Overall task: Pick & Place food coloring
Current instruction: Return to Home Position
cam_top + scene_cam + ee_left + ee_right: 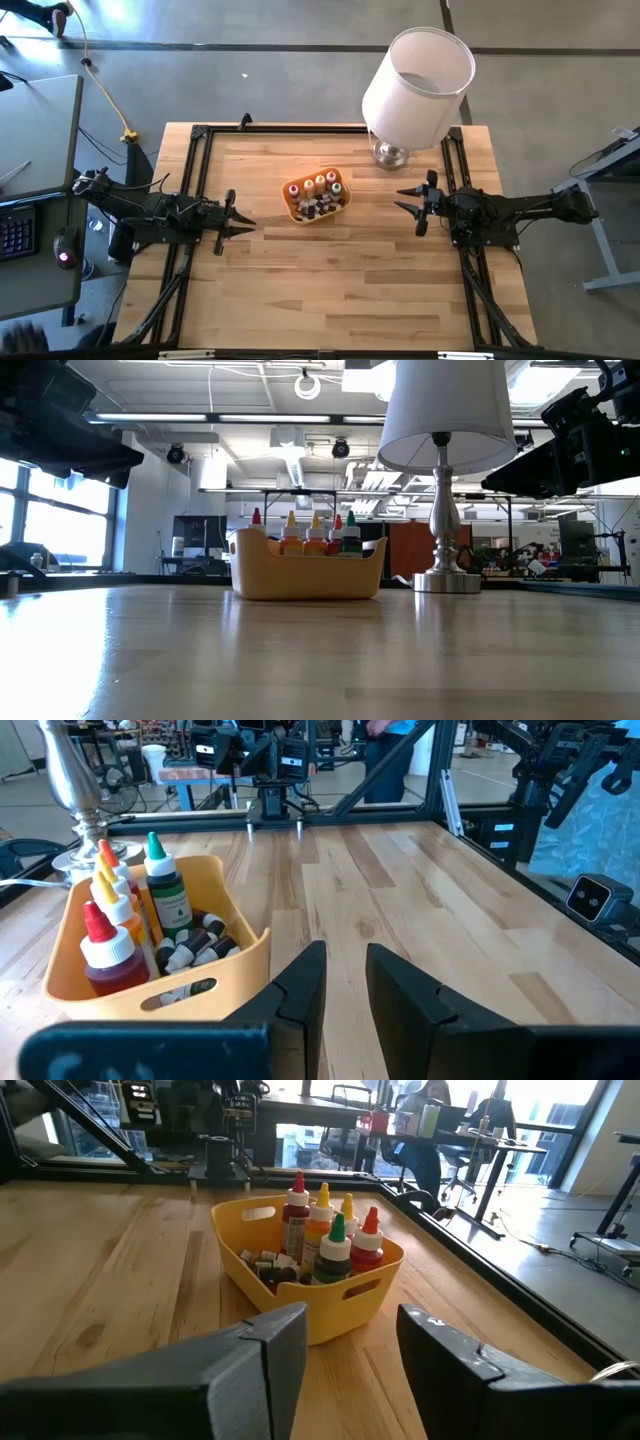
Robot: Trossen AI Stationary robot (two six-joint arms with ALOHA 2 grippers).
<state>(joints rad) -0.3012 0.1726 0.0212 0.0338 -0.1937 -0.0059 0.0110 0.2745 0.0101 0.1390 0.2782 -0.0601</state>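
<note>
Food coloring (318, 186) all in bin (287, 200); left pincer (245, 220) and right pincer (400, 199) part-open, empty, well clear. Likely homing; next just park arms.

Overhead cam looks straight down on my table (330, 290), low cam sits at table level, and all four catch the bin (305, 575).

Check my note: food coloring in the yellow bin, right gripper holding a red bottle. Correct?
No: the right gripper is open and empty, like the left gripper, as the right wrist view shows. The food coloring is in the yellow bin.
</note>
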